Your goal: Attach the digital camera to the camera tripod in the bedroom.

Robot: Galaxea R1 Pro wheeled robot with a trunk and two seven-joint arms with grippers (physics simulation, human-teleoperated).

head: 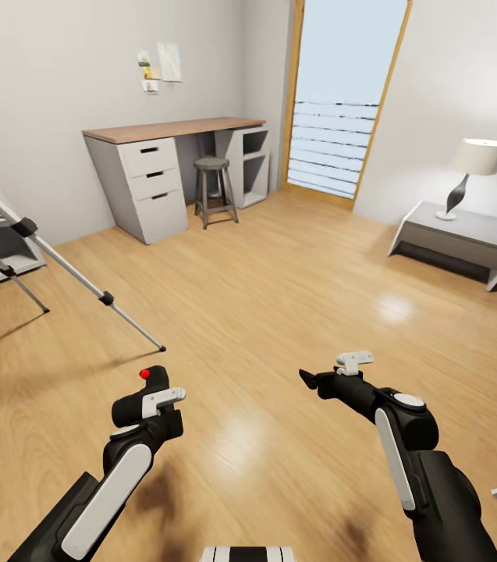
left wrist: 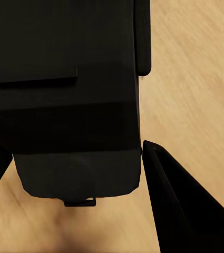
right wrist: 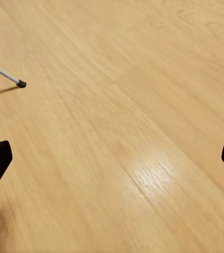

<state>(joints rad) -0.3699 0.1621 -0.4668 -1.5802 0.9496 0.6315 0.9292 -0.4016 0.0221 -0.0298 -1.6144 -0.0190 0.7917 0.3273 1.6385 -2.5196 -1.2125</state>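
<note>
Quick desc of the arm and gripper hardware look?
Both arms are glossy black with elongated white oval panels. The left gripper and right gripper have black tapered fingers and a white bracket near the wrist; the right wrist carries a round white cap. No cables visible.

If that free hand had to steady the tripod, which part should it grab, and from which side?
Probably the near silver leg of the camera tripod, between its black joints: a slim, bare tube that an open hand can close across. The right hand looks open and empty, so it would come from the tripod's room-facing side, crossing leftward. The left hand holds the digital camera.
</note>
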